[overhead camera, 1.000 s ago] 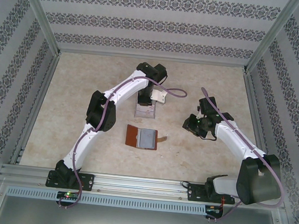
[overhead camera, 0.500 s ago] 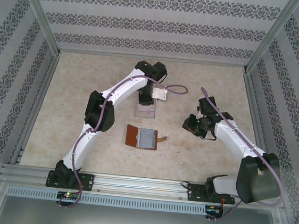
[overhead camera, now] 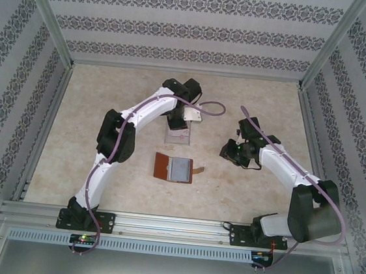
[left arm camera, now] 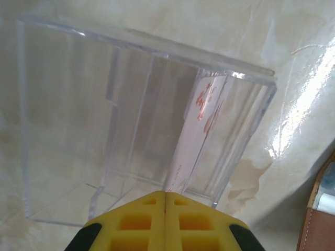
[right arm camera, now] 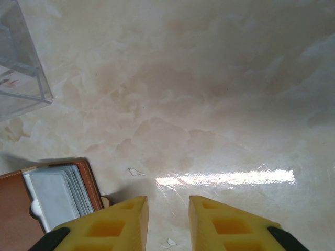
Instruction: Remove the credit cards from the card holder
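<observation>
The card holder (overhead camera: 164, 166) lies open mid-table, brown leather with grey-blue pockets (overhead camera: 181, 169) and its tab to the right. Pale credit cards (right arm camera: 55, 194) sit in its pockets. My left gripper (overhead camera: 179, 119) is above the clear tray (overhead camera: 176, 136), shut on nothing, over a white credit card (left arm camera: 196, 130) with red print. That card lies in the tray (left arm camera: 157, 42), below the fingertips. My right gripper (overhead camera: 229, 152) hovers open over bare table to the right of the card holder (right arm camera: 90, 183), nothing between its fingers (right arm camera: 168, 201).
The table is pale marbled stone, enclosed by patterned walls and aluminium posts. The tray's corner (right arm camera: 21, 89) is at the upper left of the right wrist view. A corner of the card holder (left arm camera: 319, 230) is at the lower right of the left wrist view.
The left arm's elbow has swung left and its gripper has stayed at about the same height over the tray. The right gripper has edged left and farther away.
</observation>
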Tool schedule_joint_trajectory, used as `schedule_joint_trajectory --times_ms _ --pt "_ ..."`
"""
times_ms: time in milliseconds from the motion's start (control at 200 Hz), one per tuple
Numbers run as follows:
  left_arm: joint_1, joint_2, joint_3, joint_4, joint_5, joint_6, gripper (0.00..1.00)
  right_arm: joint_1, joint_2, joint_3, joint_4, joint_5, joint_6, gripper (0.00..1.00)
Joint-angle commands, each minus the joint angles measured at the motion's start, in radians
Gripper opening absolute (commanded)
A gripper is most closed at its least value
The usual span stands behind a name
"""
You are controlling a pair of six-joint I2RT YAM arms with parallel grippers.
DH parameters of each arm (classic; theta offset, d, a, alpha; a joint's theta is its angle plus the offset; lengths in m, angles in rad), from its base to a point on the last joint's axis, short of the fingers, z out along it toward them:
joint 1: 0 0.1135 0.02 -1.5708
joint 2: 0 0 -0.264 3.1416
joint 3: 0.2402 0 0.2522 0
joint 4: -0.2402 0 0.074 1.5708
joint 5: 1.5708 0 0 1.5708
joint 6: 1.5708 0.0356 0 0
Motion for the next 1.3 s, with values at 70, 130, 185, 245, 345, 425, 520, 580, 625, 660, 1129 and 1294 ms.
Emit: schedule_joint_trajectory --times_ms 70,130,185,245,345,425,520,580,625,660,1129,1294 --pt "0.005 0.017 -0.004 0.052 -0.016 -0.019 0.05 0.011 0.015 0.029 0.011 -0.013 0.012 0.28" --pt "0.006 0.021 -0.008 0.049 -0.008 -0.014 0.05 0.012 0.013 0.029 0.011 -0.013 0.014 0.29" --pt "0.005 0.021 -0.019 0.049 -0.003 -0.010 0.05 0.012 0.013 0.027 0.010 -0.012 0.015 0.29" --pt "0.006 0.021 -0.035 0.055 -0.001 -0.004 0.05 0.013 0.012 0.026 0.010 -0.012 0.014 0.28" --pt "0.004 0.029 -0.045 0.052 0.004 0.002 0.05 0.013 0.011 0.024 0.010 -0.012 0.014 0.29" --pt "0.002 0.035 -0.049 0.041 0.012 0.010 0.05 0.013 0.011 0.024 0.010 -0.013 0.014 0.28" --pt "-0.002 0.036 -0.055 0.027 0.030 0.021 0.05 0.015 0.009 0.026 0.008 -0.011 0.014 0.28" --pt "-0.004 0.033 -0.056 0.025 0.025 0.020 0.05 0.014 0.007 0.027 0.007 -0.010 0.014 0.28" --pt "-0.005 0.030 -0.056 0.025 0.019 0.014 0.05 0.017 0.006 0.029 0.005 -0.011 0.014 0.28" --pt "-0.005 0.022 -0.058 0.029 0.013 0.009 0.05 0.016 0.003 0.029 0.004 -0.010 0.014 0.29" --pt "0.034 -0.151 -0.145 0.220 -0.067 -0.293 0.07 0.070 0.023 0.065 0.018 -0.023 0.026 0.28" --pt "0.051 -0.228 -0.220 0.270 -0.046 -0.464 0.06 0.112 0.052 0.079 0.044 -0.056 0.043 0.29"
